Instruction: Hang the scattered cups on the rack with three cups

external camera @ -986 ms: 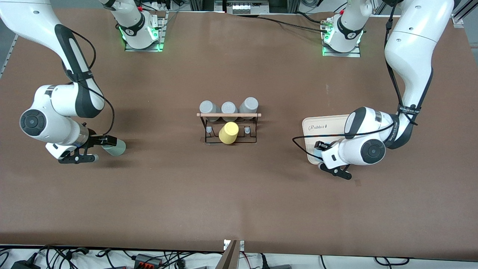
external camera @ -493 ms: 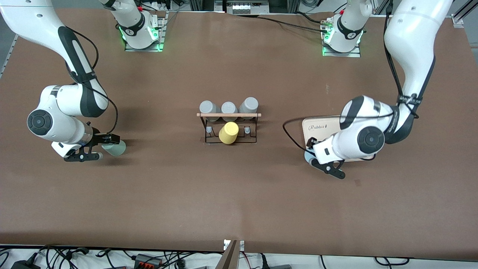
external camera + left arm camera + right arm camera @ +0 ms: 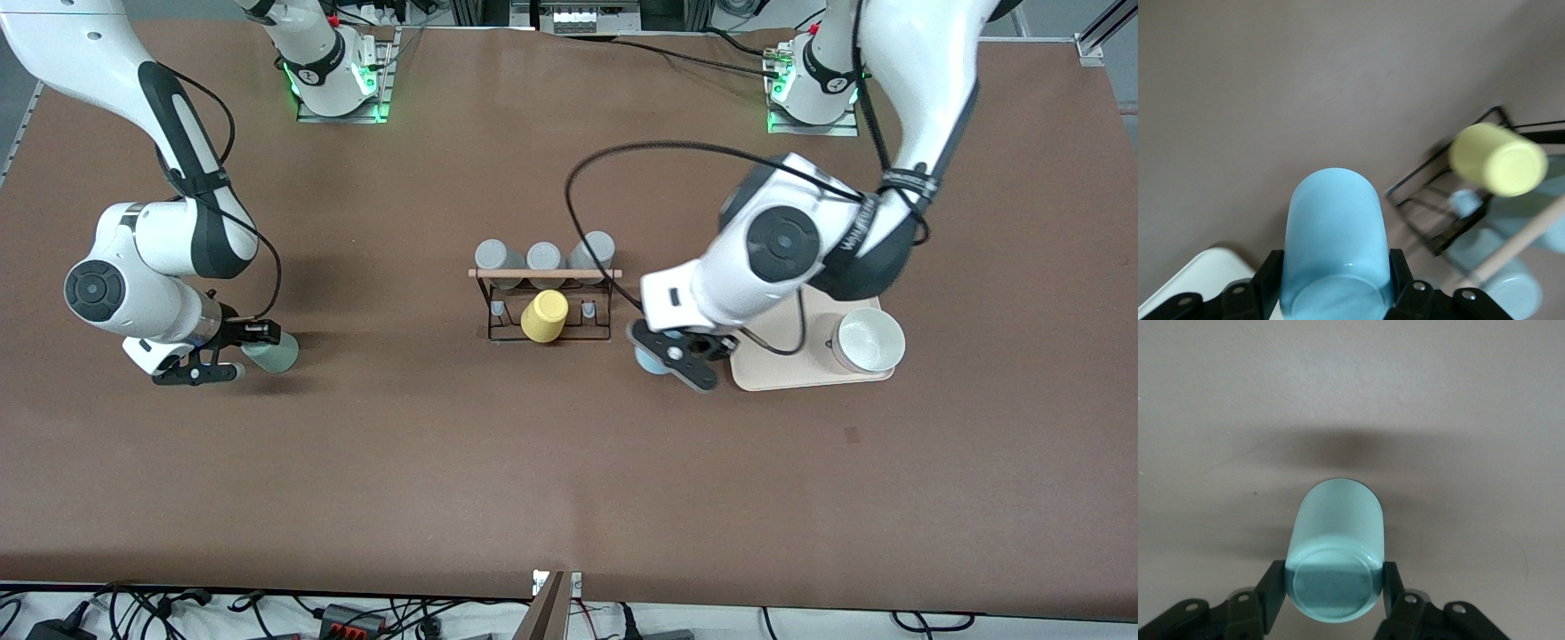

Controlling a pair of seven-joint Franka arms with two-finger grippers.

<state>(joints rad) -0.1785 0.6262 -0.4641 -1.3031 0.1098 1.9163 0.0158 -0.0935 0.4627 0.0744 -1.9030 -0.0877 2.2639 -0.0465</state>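
blue cup [image 3: 1333, 243] | mint cup [image 3: 1336, 553] | yellow tumbler [image 3: 544, 316] | black rack [image 3: 547, 307] | brown table [image 3: 569, 462]

Even overhead light, soft shadows; yellow tumbler [image 3: 1498, 160] blurred (left wrist view).

- the front view looks down from high across the counter [image 3: 569, 480], facing both robot bases along its top edge, and takes in the whole scene.
- the left wrist view sits close above the left hand [image 3: 1335, 293], looking past its blue cup [image 3: 1333, 247] to the rack [image 3: 1471, 200], which the front view shares [image 3: 547, 302].
- the right wrist view looks closely past the right hand [image 3: 1335, 603] and its mint cup [image 3: 1336, 553] onto bare counter.
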